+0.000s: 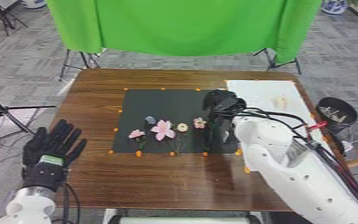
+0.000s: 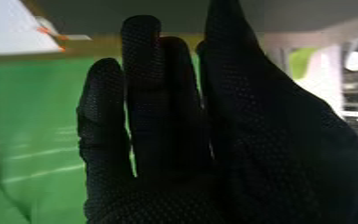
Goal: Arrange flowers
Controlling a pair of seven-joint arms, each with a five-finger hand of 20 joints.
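The right hand [image 1: 222, 105], fingers straight and nearly together, is over one dark mat [image 1: 149, 104]; left of it, five flowers [image 1: 163, 131]; right of it, one white sheet [image 1: 248, 89]; farthest left, the left hand [image 1: 49, 145], fingers spread, beside the bench [image 1: 113, 182].
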